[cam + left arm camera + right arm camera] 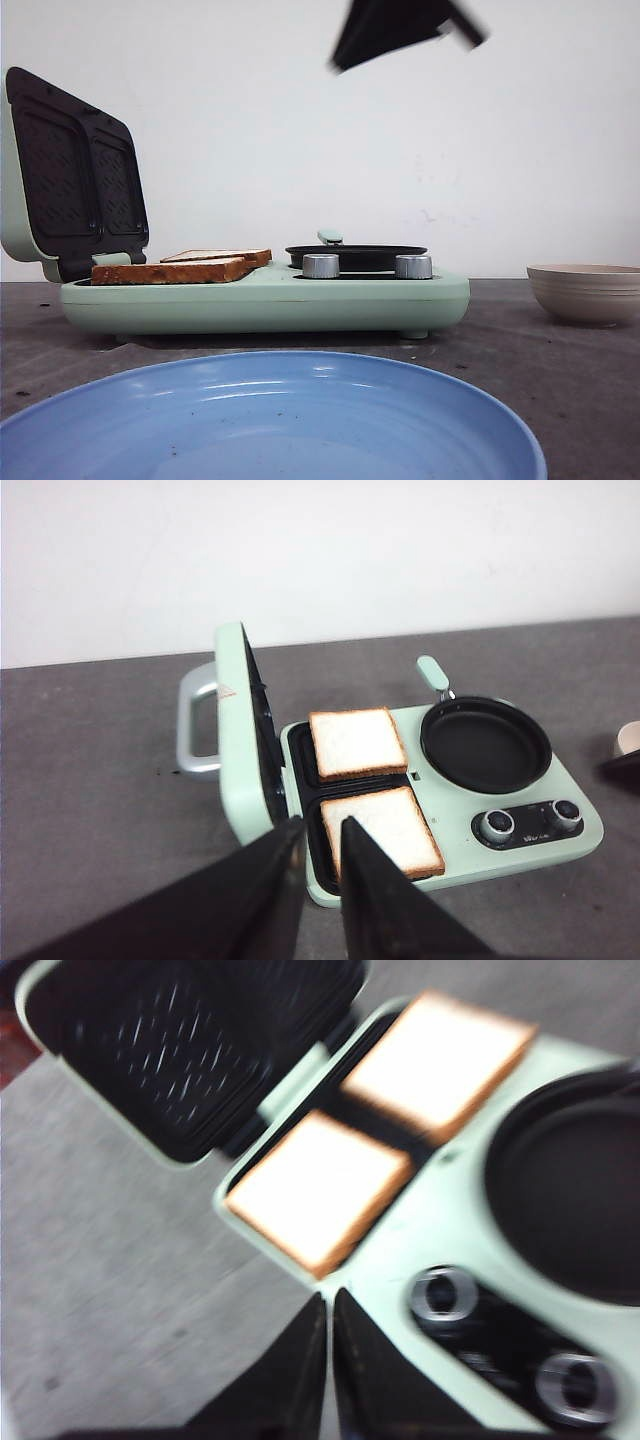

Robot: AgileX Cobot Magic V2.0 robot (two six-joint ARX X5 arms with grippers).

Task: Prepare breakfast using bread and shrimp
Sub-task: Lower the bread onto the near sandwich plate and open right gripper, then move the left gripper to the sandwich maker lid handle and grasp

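Observation:
Two toasted bread slices lie side by side on the dark plate of the mint-green breakfast maker (300,300), whose lid (75,180) stands open. The near slice (380,830) and the far slice (357,742) show pale crumb and brown crust; in the front view they appear edge-on (170,270). My left gripper (322,825) hovers high over the maker's front left corner, slightly open and holding nothing. My right gripper (329,1295) is shut and empty above the maker's front edge, near the slice (318,1188); it shows blurred, high in the front view (380,35). The shrimp are out of view.
A black round pan (485,743) sits on the maker's right half, with two silver knobs (321,265) in front. A large blue plate (270,358) fills the foreground. A beige ribbed bowl (585,292) stands at the right; its inside is hidden.

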